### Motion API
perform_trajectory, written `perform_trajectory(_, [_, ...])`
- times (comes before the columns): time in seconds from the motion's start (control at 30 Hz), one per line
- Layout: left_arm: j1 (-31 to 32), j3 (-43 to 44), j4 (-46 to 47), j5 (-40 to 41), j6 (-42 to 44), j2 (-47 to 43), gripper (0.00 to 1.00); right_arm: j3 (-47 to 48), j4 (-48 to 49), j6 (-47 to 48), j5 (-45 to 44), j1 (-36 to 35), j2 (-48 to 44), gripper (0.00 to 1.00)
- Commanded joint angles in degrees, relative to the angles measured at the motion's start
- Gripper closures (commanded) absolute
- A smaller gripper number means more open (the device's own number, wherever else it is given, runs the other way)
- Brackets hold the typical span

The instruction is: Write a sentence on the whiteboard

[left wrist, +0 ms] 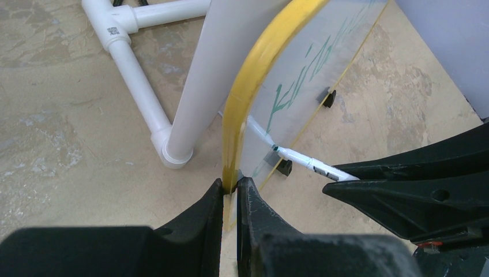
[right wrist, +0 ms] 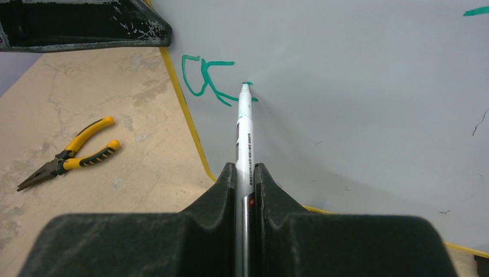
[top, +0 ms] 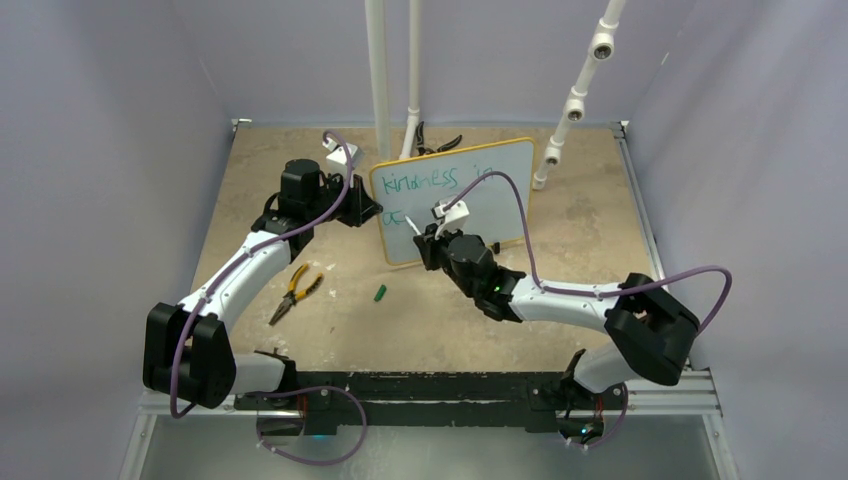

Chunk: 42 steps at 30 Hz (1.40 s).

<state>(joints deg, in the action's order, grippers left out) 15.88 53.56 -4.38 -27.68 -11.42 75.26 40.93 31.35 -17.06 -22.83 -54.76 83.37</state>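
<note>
Black fingers of my right gripper (right wrist: 246, 171) are pinching a white marker pen (right wrist: 244, 124) along its barrel, and its teal tip is touching the whiteboard (right wrist: 369, 104) just right of the two letters that are opening a second line. My left gripper (left wrist: 230, 186) is clamping the board's yellow-orange frame at its left edge, jaws pressed onto the rim from both sides (a brace, I judge, so the upright board is not sliding or tipping under the pen's push). The sentence (top: 420, 183) is taking shape in thin teal strokes: "kindness" and a short word after it are running across the top line, with the lower letters sitting at the left, beside the frame. Writing is partway along by my reckoning, with more words waiting. Yellow-handled pliers (top: 295, 290) and a small green cap (top: 380, 293) are lying on the tan tabletop (top: 600, 220) near the board's foot, apart from the pen, while white PVC pipes (left wrist: 138, 75) are standing just behind the board.
</note>
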Motion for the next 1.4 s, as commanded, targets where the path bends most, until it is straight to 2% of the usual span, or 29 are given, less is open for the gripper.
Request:
perform_trajectory(0.0, [-0.28, 0.62, 1.39, 2.47, -0.55, -0.16, 1.00, 2.60, 0.37, -0.51, -2.64, 0.27, 0.20, 1.00])
perform_trajectory(0.3, [-0.23, 0.67, 1.40, 2.36, -0.62, -0.21, 1.00, 0.29, -3.21, -3.07, -6.46, 0.34, -3.07, 1.00])
perform_trajectory(0.57, [-0.24, 0.59, 1.44, 2.37, -0.62, -0.38, 1.00, -0.23, -2.17, -2.32, -8.02, 0.28, -4.10, 1.00])
perform_trajectory(0.83, [-0.23, 0.63, 1.48, 2.38, -0.71, -0.38, 1.00, -2.03, 3.82, 3.00, -1.77, -0.14, -7.84, 1.00])
perform_trajectory(1.37, [-0.23, 0.62, 1.39, 2.58, -0.55, -0.29, 1.00, 3.46, 0.08, 2.62, -5.04, -0.17, -1.34, 1.00])
